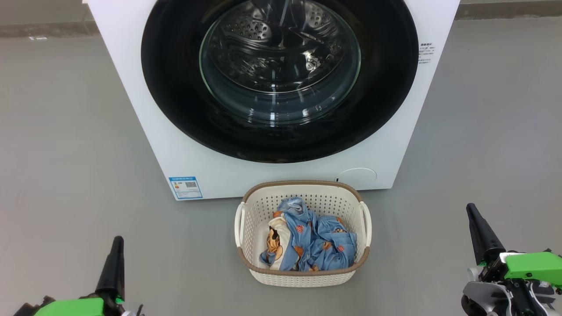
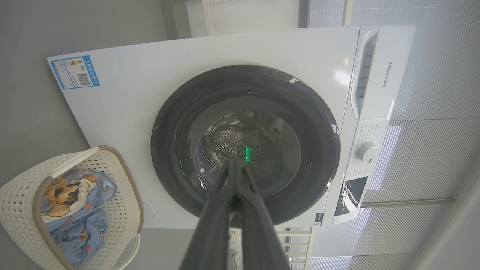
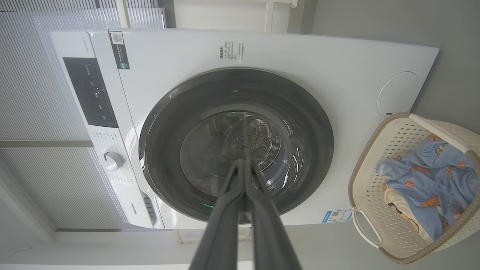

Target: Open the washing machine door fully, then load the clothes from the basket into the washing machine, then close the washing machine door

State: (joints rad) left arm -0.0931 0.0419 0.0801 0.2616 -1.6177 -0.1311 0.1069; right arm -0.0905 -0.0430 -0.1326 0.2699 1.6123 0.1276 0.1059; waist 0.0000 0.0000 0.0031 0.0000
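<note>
Nearest, the left gripper (image 1: pixel 117 245) and the right gripper (image 1: pixel 476 224) rise from the bottom corners of the head view, well apart, with the basket (image 1: pixel 303 183) between them and farther forward. Each is clenched: the two dark fingers press together to a single point, holding nothing and touching nothing. Both wrist views show the same closed tips aimed at the machine's front.

The basket stands on the floor (image 1: pixel 66 153) just in front of the washing machine (image 1: pixel 175 145), and the clothes (image 1: pixel 316 245) lie bunched inside it, blue pieces over a cream one. The door (image 1: pixel 175 87) is shut, its black rim flat against the white front, with the drum showing through the glass (image 1: pixel 281 74).

So the step in hand is the first one, opening the door. I cannot make out a handle or tell the hinge side, so the catch edge has to be found first. One gripper should probably spread its fingers, hook behind the rim's edge rather than push on the glass, and pull along the door's arc instead of straight back. The swing should carry on until the opening is fully clear, without knocking the basket below.
</note>
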